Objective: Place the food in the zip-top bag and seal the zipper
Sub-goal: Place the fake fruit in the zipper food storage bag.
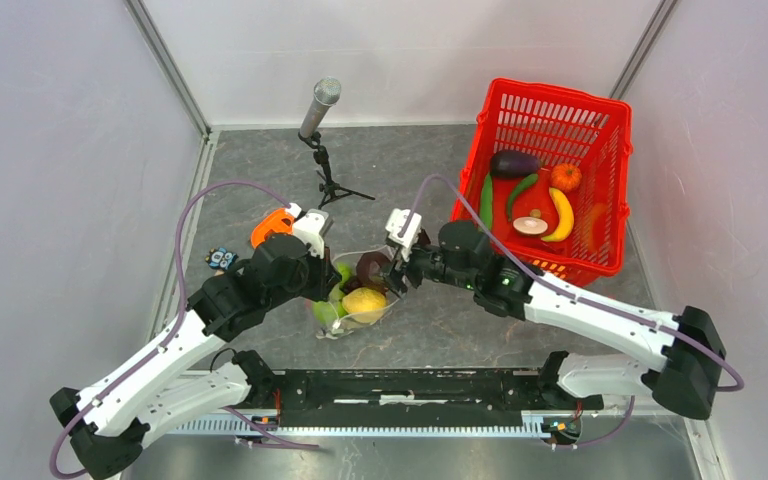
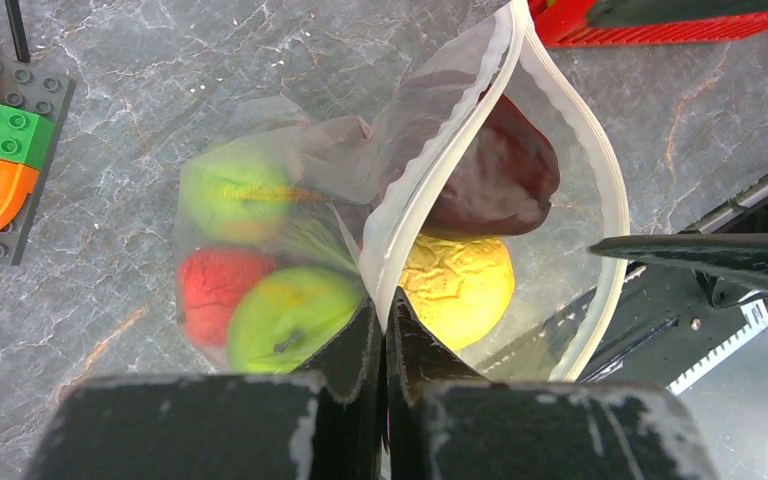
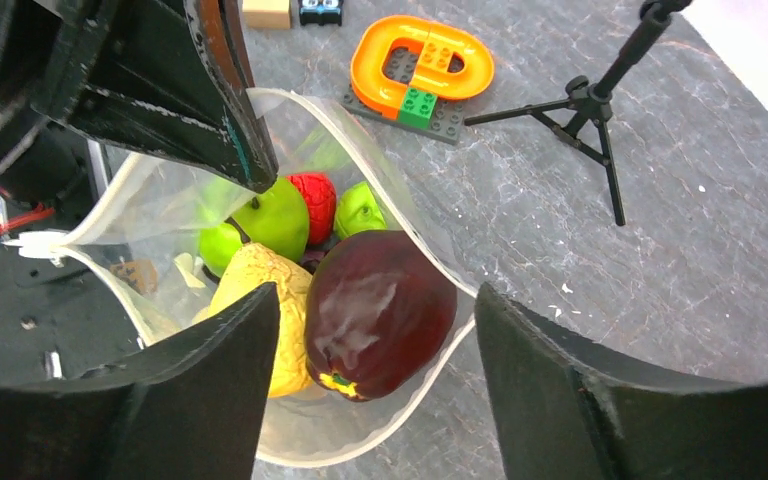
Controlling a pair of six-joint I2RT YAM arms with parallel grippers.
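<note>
The clear zip-top bag [image 1: 352, 322] lies at mid-table with its mouth open. It holds a yellow lemon [image 2: 465, 285], a dark red fruit [image 2: 500, 170], two green fruits [image 2: 285, 315] and a red piece [image 2: 215, 285]. My left gripper [image 2: 388, 300] is shut on the bag's zipper rim [image 2: 430, 170] and holds that edge up. My right gripper [image 3: 375, 295] is open just above the bag mouth. The dark red fruit [image 3: 380, 310] lies below it inside the bag, beside the lemon [image 3: 260, 290]. In the top view the left gripper [image 1: 332, 285] and the right gripper [image 1: 392, 272] are apart, at either side of the bag.
A red mesh basket [image 1: 560, 110] at the back right holds an eggplant, a banana, long green vegetables and other toy food. A microphone on a tripod [image 1: 320, 105] stands behind the bag. An orange ring on a brick plate [image 3: 425, 60] lies at the left.
</note>
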